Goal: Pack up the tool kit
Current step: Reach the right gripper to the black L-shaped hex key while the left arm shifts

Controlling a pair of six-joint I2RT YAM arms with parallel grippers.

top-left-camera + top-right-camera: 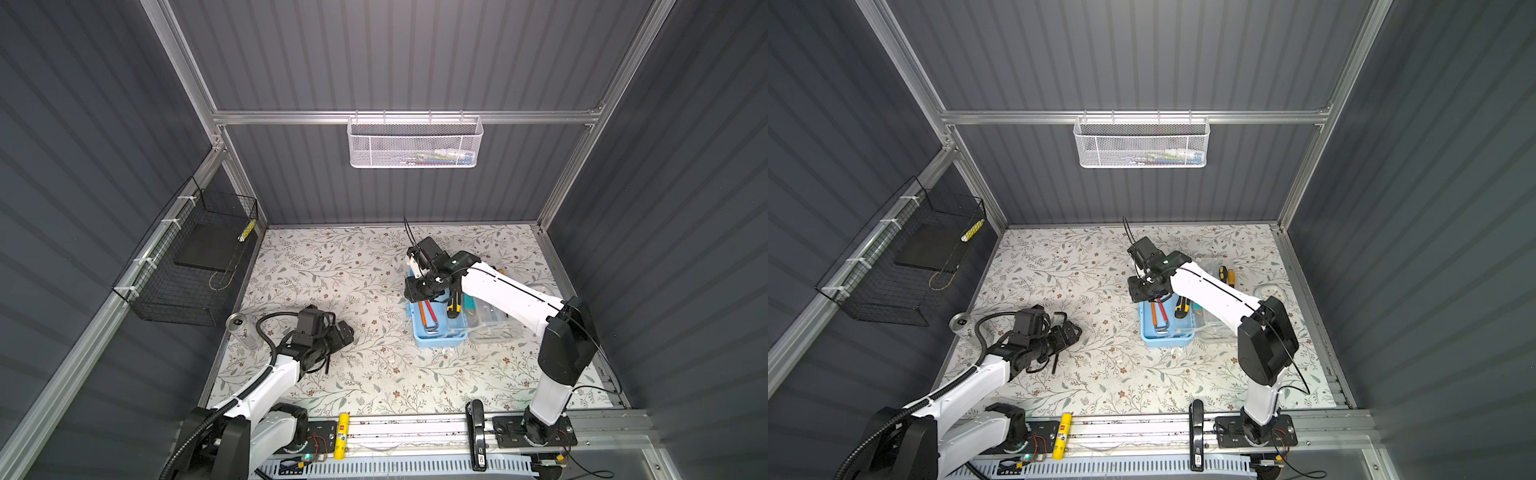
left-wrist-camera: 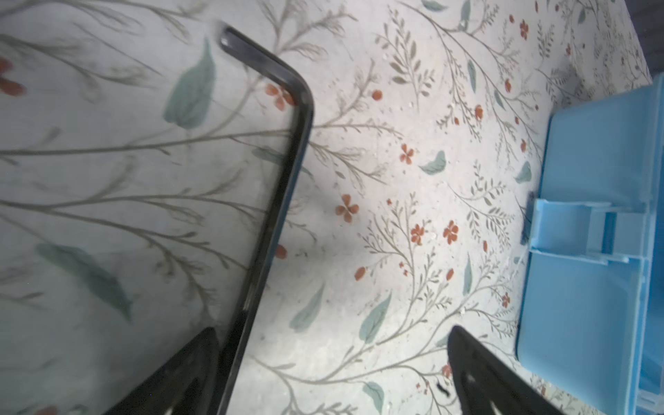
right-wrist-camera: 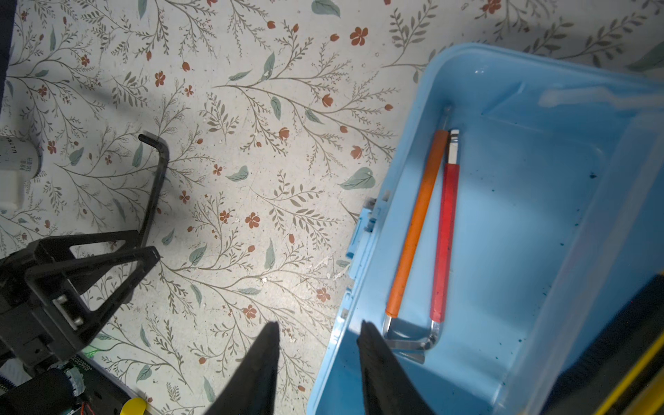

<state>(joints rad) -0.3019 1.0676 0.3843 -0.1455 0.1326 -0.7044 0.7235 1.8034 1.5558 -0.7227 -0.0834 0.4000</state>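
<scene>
From where I am standing, the floral-covered table (image 1: 353,257) is carrying the whole job. The light-blue tool box (image 1: 438,341) is sitting open right of centre. Its clear lid (image 1: 494,328) is lying folded back on the side away from the left arm.

The right gripper (image 3: 319,334) is hovering over the box wall nearest the table's middle, one finger inside the rim and one outside. Its jaws are standing partly open and holding nothing.

The left gripper (image 2: 333,328) is sitting low over the table, apart from the box, with its jaws spread fully wide. It is gripping nothing. The black hex key (image 2: 287,172) is lying on the table between the fingers, close against one.

Packed so far:
- The yellow-black utility knife (image 1: 453,306) appears to be lying in the box on the lid side.
- The orange-sleeved hex key (image 3: 416,222) and red-sleeved hex key (image 3: 445,233) are lying side by side on the box floor.

Remaining, in my judgement:
- The two screwdrivers (image 1: 1224,274) are lying on the table beyond the lid.
- The black hex key is waiting outside the box.
- The lid is not yet closed.

The task is looking roughly half done.
</scene>
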